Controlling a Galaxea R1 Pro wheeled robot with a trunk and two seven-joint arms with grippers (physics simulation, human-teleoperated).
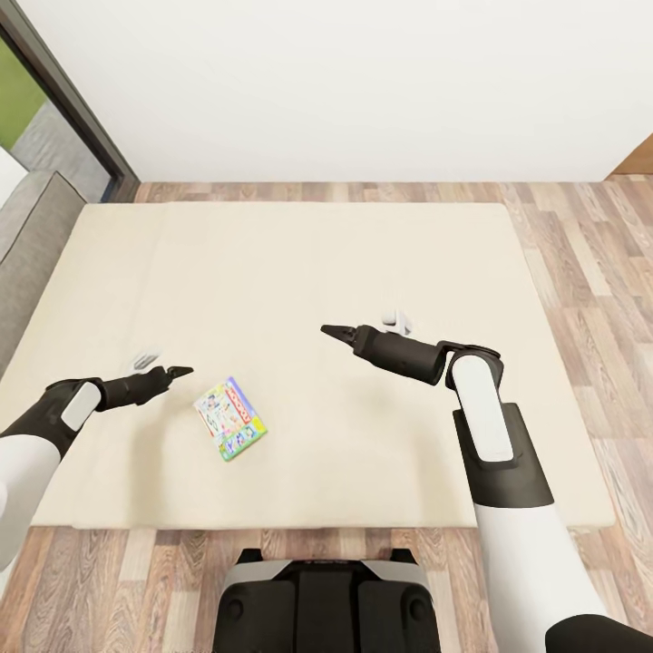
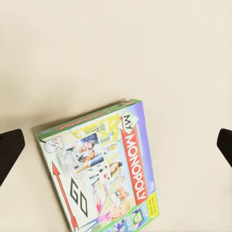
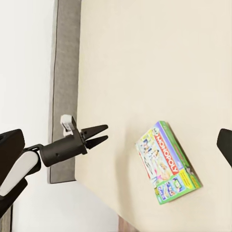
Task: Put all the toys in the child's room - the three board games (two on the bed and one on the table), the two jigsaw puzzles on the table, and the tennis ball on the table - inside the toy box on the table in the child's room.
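Bed (image 1: 363, 272): game (image 1: 230, 419) beside left pincer (image 1: 181, 371) (apart)

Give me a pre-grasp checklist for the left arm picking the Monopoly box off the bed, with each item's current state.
1. Target in view: ok. The board game lies flat on the bed, lettered MY MONOPOLY in the left wrist view.
2. Left gripper empty and open: ok. Its fingers stand apart in the right wrist view, nothing between them.
3. Gripper lined up over the box: not ok. In the head view it sits beside the box, apart from it.
4. Box clear of obstructions: ok. Nothing rests on or against it.
5. Right gripper out of the way: ok. It hovers away from the box.
6. Second board game on the bed: none in view.
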